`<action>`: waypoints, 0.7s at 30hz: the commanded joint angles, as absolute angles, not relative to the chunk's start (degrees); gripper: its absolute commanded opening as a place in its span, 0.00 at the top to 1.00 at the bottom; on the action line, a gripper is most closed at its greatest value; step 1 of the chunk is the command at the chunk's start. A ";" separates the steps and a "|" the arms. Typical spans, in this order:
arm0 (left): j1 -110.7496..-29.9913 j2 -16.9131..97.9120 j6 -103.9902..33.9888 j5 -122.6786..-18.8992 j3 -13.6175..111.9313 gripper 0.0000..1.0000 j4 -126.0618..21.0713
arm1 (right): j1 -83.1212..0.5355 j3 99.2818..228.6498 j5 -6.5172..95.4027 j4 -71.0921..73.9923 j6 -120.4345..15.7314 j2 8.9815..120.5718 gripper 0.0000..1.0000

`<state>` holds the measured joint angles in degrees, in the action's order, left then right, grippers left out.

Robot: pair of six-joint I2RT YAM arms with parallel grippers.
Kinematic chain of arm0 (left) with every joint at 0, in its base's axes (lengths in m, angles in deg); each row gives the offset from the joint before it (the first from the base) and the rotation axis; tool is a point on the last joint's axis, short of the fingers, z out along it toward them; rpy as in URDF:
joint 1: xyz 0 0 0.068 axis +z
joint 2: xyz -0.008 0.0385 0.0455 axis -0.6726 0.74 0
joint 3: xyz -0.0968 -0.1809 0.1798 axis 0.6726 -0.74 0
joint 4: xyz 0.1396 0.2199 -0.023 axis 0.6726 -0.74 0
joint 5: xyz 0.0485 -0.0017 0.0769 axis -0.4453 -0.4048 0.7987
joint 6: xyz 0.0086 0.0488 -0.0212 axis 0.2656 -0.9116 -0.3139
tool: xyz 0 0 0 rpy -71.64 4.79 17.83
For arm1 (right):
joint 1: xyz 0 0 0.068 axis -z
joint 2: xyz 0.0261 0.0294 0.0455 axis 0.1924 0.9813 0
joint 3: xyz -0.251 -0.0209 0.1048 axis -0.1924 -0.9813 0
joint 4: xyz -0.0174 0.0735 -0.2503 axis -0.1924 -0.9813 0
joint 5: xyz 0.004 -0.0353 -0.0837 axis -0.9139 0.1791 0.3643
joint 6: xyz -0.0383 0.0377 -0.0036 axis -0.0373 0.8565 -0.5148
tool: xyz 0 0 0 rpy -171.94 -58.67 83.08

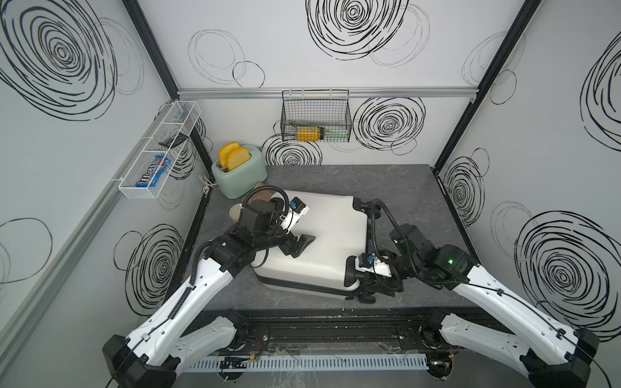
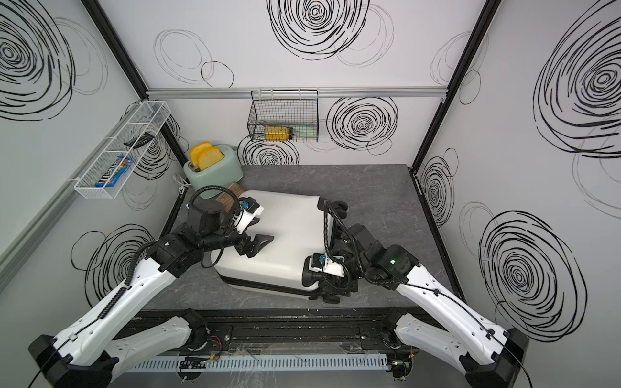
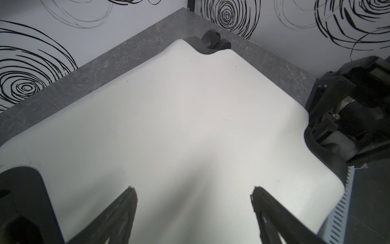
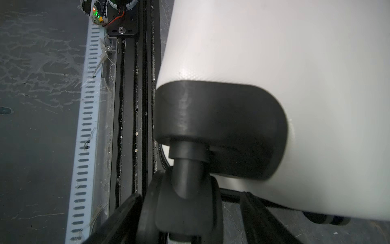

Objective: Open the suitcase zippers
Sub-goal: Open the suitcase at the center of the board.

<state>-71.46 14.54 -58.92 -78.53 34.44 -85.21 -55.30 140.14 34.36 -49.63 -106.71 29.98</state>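
Two grippers, both empty. Suitcase [image 1: 322,231] lies flat on the table [image 1: 403,188], zipper band [image 1: 302,286] apparently closed along its near side. Left gripper [image 3: 193,190] hovers above its top, jaws spread wide. Right gripper [image 4: 190,195] straddles its near-right wheel [image 4: 185,211], jaws apart. Risk: clamping there drags the suitcase, not a zipper.

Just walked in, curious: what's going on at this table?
Two robot arms are working on a white suitcase lying flat. The left gripper is open over its top, holding nothing. The right gripper straddles a corner wheel; whether it grips is unclear. The zipper band looks closed along the near side.
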 commanded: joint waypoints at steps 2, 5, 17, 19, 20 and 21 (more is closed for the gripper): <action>-71.01 12.92 -57.71 -79.04 34.27 0.11 -82.27 | -55.91 142.45 38.87 -46.64 -102.04 30.33 0.55; -70.92 12.53 -57.41 -76.23 35.92 0.11 -83.62 | -55.58 147.81 38.96 -43.66 -96.79 28.94 0.81; -69.24 9.30 -47.92 -53.51 44.87 0.09 -89.85 | -48.95 164.95 38.47 -31.18 -75.30 30.85 1.00; -68.24 8.99 -47.01 -52.36 46.02 0.09 -91.11 | -45.59 166.13 35.73 -29.29 -71.00 31.45 1.00; -67.63 9.09 -46.59 -52.07 46.71 0.08 -92.09 | -43.60 166.24 34.48 -27.63 -68.06 31.46 1.00; -67.00 9.29 -46.31 -52.01 47.16 0.08 -93.02 | -41.96 166.22 33.34 -26.29 -65.61 31.30 1.00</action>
